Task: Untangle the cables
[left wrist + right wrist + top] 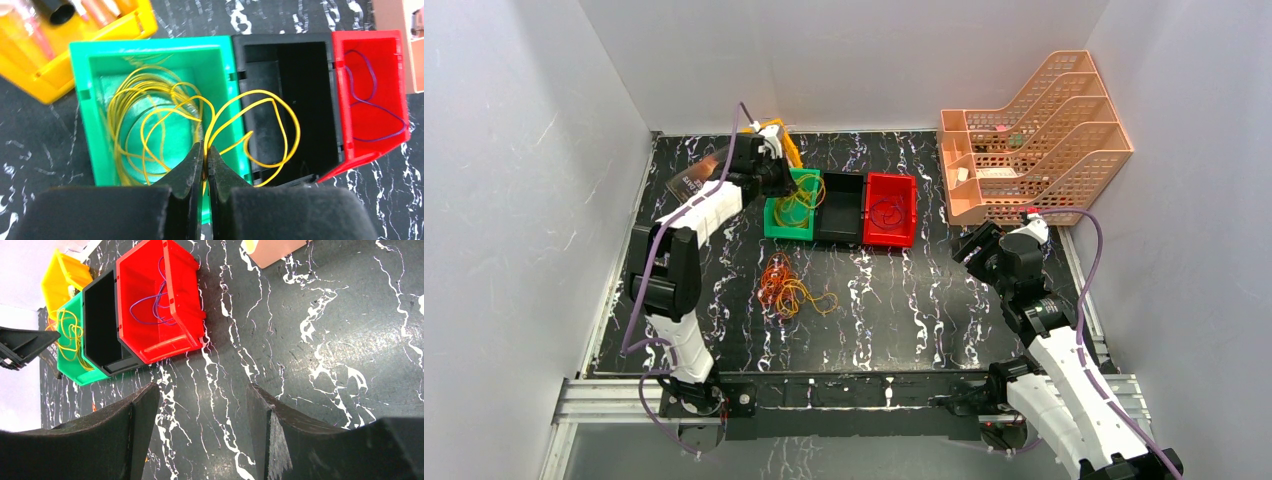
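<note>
Pinching thin yellow wire loops point(250, 92) over the green plastic bin point(150, 44), left gripper point(205, 150) clamps tight; right gripper point(201, 390) gapes above marbled table point(325, 365).

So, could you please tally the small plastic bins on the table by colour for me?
Yellow bin: 1
Green bin: 1
Black bin: 1
Red bin: 1
Total: 4 bins
</note>
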Tool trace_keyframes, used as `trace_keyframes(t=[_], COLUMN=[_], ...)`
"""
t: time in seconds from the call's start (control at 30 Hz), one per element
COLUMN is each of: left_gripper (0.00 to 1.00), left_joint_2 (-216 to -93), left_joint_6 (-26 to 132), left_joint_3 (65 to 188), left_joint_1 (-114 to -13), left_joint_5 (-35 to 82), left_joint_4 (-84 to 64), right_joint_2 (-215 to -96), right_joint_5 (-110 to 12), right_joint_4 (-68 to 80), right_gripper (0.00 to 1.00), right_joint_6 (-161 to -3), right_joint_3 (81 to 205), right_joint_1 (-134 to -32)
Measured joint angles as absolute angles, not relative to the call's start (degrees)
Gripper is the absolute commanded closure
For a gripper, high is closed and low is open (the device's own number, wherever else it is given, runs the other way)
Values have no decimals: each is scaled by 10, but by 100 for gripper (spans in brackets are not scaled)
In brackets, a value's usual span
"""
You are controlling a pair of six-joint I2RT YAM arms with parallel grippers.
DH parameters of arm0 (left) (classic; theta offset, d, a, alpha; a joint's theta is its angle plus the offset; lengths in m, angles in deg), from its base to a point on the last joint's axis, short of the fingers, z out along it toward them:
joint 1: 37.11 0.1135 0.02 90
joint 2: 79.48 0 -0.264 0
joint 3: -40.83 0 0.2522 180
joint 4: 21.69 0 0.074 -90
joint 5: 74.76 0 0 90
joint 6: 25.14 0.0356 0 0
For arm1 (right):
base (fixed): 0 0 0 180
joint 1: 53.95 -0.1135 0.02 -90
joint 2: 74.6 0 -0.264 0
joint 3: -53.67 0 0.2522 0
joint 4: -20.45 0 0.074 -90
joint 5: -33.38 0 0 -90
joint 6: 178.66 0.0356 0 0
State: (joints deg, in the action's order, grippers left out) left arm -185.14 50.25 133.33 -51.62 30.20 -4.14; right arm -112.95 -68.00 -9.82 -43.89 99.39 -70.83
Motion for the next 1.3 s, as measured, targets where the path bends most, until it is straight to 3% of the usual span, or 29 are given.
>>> trace_keyframes(t=[0.37, 0.97, 1.1, 1.3], left_gripper=[100, 100, 77, 63], left_joint_2=[-1851, -1882, -1893, -1903], left_joint_6=[498, 523, 539, 549], left_joint_3=[1302, 1336, 1349, 1358], left_joint_1=[-467, -514, -542, -557], left_joint_5=[252, 212, 183, 156], left_joint_4=[-19, 19, 33, 49], right_joint_2=[-1137, -1137, -1137, -1137], right_joint_5=[-678, -675, -673, -673], right_joint_4=[-96, -93, -93, -93], right_gripper=[28, 28, 28, 28], right_joint_6=[-439, -438, -438, -438], right_joint_3=[994, 984, 984, 984], right_joint_1=[-708, -708, -708, -708])
